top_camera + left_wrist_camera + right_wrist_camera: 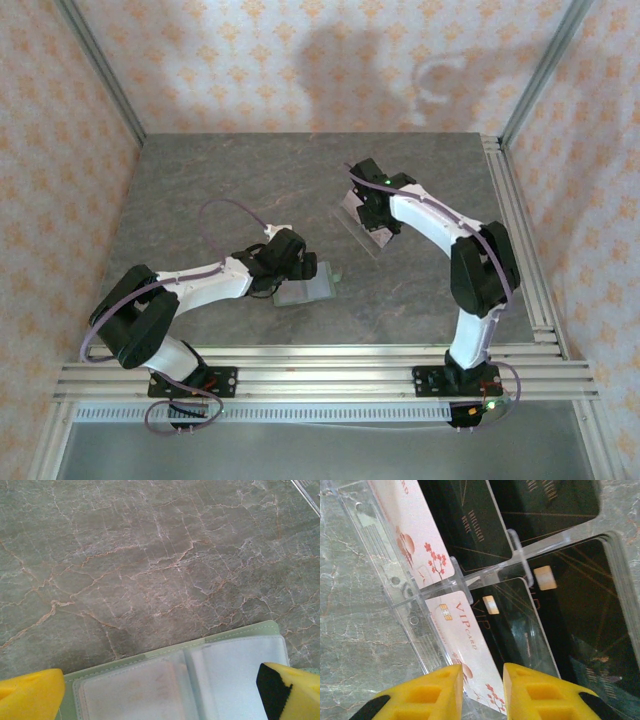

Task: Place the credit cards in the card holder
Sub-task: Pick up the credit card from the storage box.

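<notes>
Credit cards (462, 637), pale with a red blossom print and one lettered "VIP CARD", sit tilted in the slots of a clear plastic stand (380, 555), one above the other along its left side. Just beside them in the same stand are black panels (520, 630) with thin gold lines and small pale chips. The right gripper (482, 692) hangs close over the lower pale card. Its yellow fingers (430, 697) stand a narrow gap apart, and the card's lower end shows through that gap. I cannot tell whether either finger touches the card, and nothing is visibly pinched. In the top view the stand lies on the far right part of the table, under the right arm's wrist. The card holder (312, 291) is well apart from it, nearer the arm bases and left of centre, lying opened flat on the grey marbled table (150, 555). From the left wrist, its sage green border frames a lighter inside with clear, glossy sleeves, and the fold runs down the middle. The left gripper (160, 695) is spread wide over it. One yellow fingertip is at the wallet's left corner, and the other, with a black pad, is at its right edge. Whether they press on the wallet cannot be told.
</notes>
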